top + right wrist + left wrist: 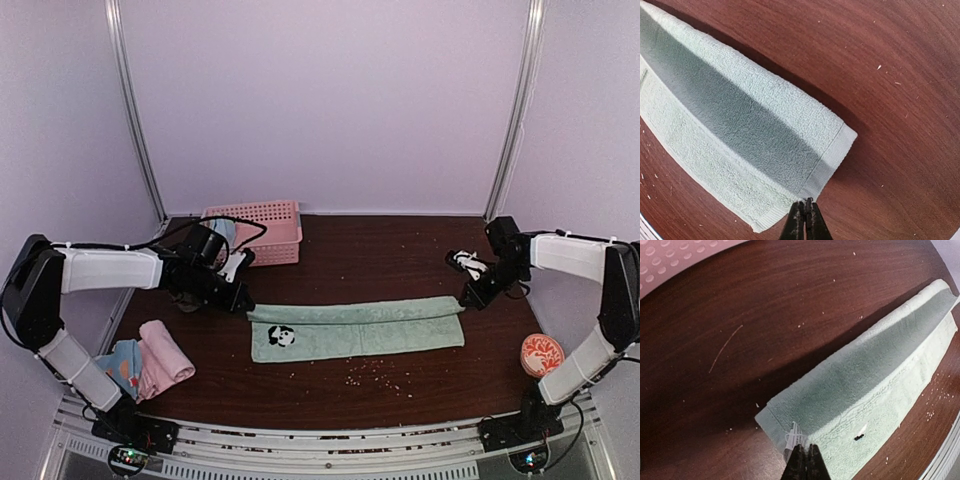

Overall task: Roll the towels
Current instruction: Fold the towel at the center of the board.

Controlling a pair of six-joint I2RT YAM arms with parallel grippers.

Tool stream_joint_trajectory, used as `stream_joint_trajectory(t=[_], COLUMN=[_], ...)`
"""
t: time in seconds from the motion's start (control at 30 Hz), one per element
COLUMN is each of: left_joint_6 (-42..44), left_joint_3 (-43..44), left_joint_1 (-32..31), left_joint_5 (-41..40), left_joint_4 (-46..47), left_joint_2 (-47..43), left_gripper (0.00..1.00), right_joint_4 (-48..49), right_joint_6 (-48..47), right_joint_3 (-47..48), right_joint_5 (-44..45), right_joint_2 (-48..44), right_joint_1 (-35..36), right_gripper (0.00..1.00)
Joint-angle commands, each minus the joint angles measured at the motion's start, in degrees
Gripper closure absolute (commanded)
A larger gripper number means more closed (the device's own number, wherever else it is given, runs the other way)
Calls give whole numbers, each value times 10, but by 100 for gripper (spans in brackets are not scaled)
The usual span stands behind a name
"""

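A pale sage green towel is laid lengthwise across the middle of the desk, with its far long edge raised in a fold. Its left end is pinched by the clenched left pincer, and its right end by the clenched right pincer. A rolled pink towel and a blue towel with orange dots are seen touching at the desk's near left corner. A pink basket is set at the far edge.

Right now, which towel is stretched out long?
The green towel with the panda patch; the pink towel and the blue dotted towel lie bundled at left.
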Motion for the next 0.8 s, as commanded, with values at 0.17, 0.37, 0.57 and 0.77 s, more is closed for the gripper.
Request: stream_joint_trajectory(t=[0.17,0.37,0.57,0.77], left_joint_6=[11,16,16,24], left_joint_3=[-21,-21,-23,-24], left_joint_1=[5,1,0,0], left_joint_5=[40,46,58,61], left_joint_4=[-18,-24,-29,-33], left_joint_2=[27,45,65,87], left_gripper=[100,100,100,100], right_joint_4=[-9,-12,-23,-23], right_joint_6=[-30,-53,-83,-104], right_joint_3=[-32,-45,-56,-68], right_joint_5=[7,2,-16,-22], right_joint_2=[-15,-14,-8,9], right_joint_1=[-4,-4,-4,-2], right_gripper=[100,100,100,100])
